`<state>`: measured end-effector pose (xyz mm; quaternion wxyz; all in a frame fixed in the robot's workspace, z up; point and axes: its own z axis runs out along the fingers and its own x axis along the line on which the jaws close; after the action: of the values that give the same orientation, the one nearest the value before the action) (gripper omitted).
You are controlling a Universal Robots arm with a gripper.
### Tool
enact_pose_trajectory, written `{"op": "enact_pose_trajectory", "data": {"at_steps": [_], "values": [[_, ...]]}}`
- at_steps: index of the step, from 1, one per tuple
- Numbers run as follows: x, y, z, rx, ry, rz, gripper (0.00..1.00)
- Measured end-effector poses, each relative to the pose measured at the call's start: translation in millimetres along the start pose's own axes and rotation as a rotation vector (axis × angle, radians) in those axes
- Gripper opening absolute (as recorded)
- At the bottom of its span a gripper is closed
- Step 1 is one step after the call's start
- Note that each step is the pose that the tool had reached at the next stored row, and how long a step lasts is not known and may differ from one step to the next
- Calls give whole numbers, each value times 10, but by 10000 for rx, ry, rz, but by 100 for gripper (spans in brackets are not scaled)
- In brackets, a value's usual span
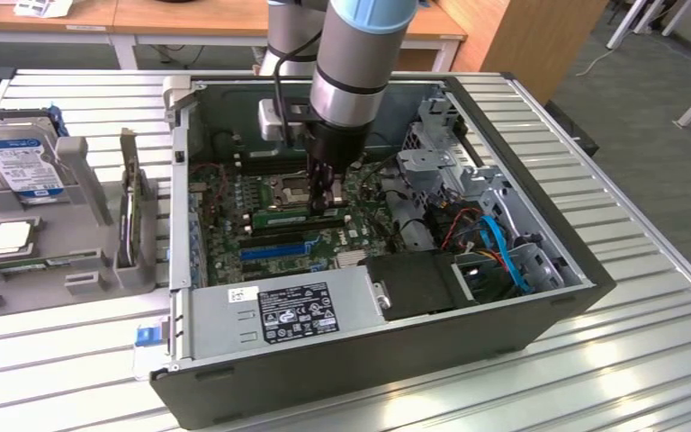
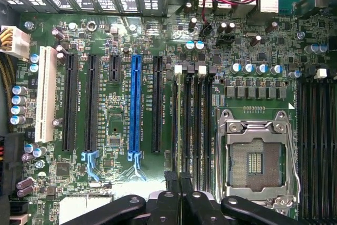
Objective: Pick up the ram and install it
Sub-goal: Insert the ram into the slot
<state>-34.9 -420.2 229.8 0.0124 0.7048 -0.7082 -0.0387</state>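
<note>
The ram (image 1: 298,217) is a thin green stick standing on edge in a memory slot on the motherboard (image 1: 231,202), inside the open computer case (image 1: 538,229). My gripper (image 1: 325,203) reaches straight down from the arm onto the stick's end nearer the exterior view's right. Its fingers are shut on the ram's top edge. In the wrist view the ram (image 2: 181,119) shows edge-on as a narrow line in the memory slot next to the long black expansion slots. It runs into my gripper (image 2: 179,178), whose black fingers (image 2: 169,183) meet around it.
The bare CPU socket (image 2: 258,156) lies beside the memory slots, and a blue expansion slot (image 2: 136,106) lies on their other side. A grey power supply (image 1: 298,310) and blue cables (image 1: 507,252) crowd the case's near side. Outside, at the exterior view's left, stand a hard drive (image 1: 15,166) and a dark card (image 1: 136,216).
</note>
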Motion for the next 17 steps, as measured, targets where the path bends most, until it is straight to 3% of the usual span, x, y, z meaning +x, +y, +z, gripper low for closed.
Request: {"op": "enact_pose_trajectory", "data": {"at_steps": [17], "values": [[1, 1, 25, 74, 1, -3, 12]]}}
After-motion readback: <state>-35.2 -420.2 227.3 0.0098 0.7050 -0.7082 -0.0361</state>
